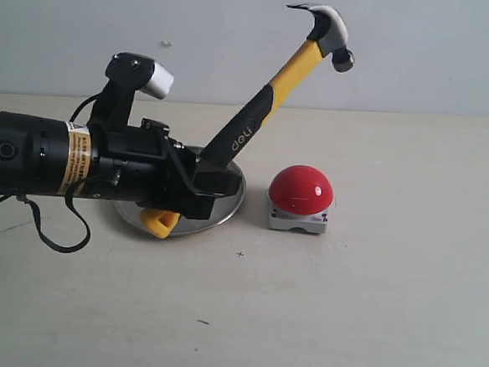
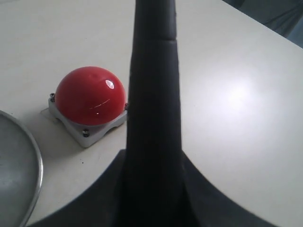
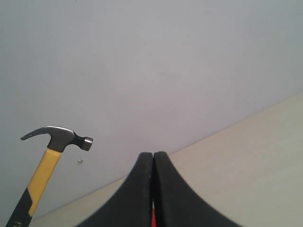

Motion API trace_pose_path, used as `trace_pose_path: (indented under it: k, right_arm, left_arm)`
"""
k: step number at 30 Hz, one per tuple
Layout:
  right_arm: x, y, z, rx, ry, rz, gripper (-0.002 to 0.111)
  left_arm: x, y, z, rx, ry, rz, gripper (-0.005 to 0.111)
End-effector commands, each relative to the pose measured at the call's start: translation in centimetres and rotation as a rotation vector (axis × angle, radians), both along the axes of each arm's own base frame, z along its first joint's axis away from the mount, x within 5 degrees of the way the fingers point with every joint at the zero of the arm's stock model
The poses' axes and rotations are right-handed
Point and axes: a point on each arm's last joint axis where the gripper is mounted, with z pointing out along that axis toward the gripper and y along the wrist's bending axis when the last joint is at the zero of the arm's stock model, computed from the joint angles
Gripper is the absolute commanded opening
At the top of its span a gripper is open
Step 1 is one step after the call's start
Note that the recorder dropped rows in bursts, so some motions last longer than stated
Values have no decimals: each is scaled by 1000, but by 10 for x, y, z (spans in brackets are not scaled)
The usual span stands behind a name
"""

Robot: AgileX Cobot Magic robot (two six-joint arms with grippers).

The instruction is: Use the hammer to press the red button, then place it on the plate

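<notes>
My left gripper [image 1: 204, 179] is shut on the black handle of the hammer [image 1: 272, 91], low down near its yellow looped end [image 1: 159, 222]. The hammer leans up and to the right, and its dark head [image 1: 327, 28] hangs high above the red button [image 1: 301, 190]. The button rests on the table just right of the plate [image 1: 230, 209], which lies under my left gripper. In the left wrist view the handle [image 2: 154, 90] rises between the jaws [image 2: 154, 189], with the button [image 2: 90, 94] and the plate rim [image 2: 37, 163] beside it. My right gripper [image 3: 153, 157] is shut on nothing and sees the hammer head [image 3: 57, 137].
A pale wall [image 1: 421, 53] closes the back of the beige table [image 1: 387, 311]. A black cable [image 1: 56, 233] loops down from the left arm onto the table. A thin red sliver [image 3: 152, 221] shows below the right gripper's shut fingers.
</notes>
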Motion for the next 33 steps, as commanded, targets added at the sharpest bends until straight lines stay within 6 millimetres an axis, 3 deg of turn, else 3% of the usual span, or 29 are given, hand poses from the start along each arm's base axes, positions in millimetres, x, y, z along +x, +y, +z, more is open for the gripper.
trace_pose_path:
  k: [1, 10, 12, 15, 17, 24, 33]
  right_arm:
    - [0, 0, -1, -2, 2, 2, 0]
    - [1, 0, -1, -2, 4, 2, 0]
    - [1, 2, -5, 99, 43, 22, 0]
    - [0, 9, -19, 431, 195, 78, 0]
    - [-2, 13, -25, 560, 273, 91, 0]
    - [-2, 13, -26, 565, 280, 89, 0]
    - [-2, 13, -26, 565, 280, 89, 0]
  left_arm:
    - [-4, -3, 13, -61, -30, -30, 0]
    - [-4, -4, 14, -72, -9, -22, 0]
    - [-4, -4, 14, -75, -7, -22, 0]
    - [-4, -4, 14, -72, -9, -22, 0]
    - [-4, -3, 13, -70, -10, -22, 0]
    - [-3, -3, 11, -51, -7, -13, 0]
    - [-8, 1, 9, 98, 68, -66, 0]
